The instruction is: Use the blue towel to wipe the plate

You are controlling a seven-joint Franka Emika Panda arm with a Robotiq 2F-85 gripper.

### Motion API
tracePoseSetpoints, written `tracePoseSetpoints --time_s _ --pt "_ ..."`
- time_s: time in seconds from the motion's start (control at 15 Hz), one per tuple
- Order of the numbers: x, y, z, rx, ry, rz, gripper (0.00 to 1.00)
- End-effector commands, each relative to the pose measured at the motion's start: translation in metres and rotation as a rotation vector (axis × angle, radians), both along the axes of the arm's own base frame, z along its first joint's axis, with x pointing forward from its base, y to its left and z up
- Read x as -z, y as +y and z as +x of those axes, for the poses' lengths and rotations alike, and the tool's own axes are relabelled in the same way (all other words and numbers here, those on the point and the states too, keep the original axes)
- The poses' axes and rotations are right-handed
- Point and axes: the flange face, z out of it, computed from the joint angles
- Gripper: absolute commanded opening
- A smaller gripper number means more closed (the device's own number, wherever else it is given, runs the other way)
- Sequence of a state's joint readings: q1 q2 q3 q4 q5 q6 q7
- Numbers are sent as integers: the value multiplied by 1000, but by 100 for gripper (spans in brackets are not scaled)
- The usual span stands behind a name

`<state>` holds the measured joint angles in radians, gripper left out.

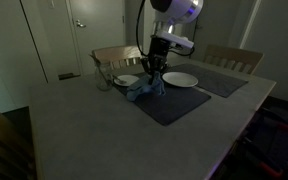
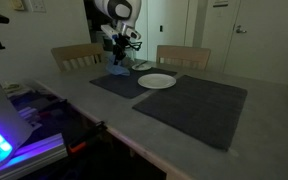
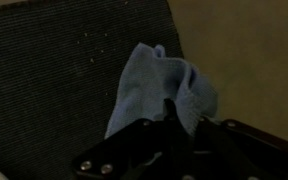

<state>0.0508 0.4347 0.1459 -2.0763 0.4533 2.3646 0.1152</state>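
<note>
Blue towel (image 3: 156, 85) bunched at frame ctr in wrist view, your gripper (image 3: 170, 114) fingers pinching it, dark placemat (image 3: 54, 80) beneath, white plate (image 1: 180, 79) just right of towel in an exterior view

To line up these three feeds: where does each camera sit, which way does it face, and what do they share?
Exterior view: beyond a table corner, facing across the table to the arm, gripper, blue towel and plate.
Exterior view: at a different corner, facing the same arm, blue towel and plate.
Wrist view: looking down on the blue towel over a dark placemat; the gripper at the bottom edge, apparently pinching it.
Shared: all show the blue towel; both exterior views show the plate.
</note>
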Motion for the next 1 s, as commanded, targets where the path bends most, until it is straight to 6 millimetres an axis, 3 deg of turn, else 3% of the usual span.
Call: tracePoseSetpoints --time_s 0.0,0.07,0.13,0.27,0.73,0.93 --pt "4 0 -4 -19 -43 12 3" --pt "2 0 -3 -20 -57 12 32" --pt "-1 -1 -1 -20 -71 12 33" --pt "-11 -4 3 -23 -109 13 46" --pt "-60 -16 14 12 -213 9 96" --pt "-71 -20 16 15 -227 7 100"
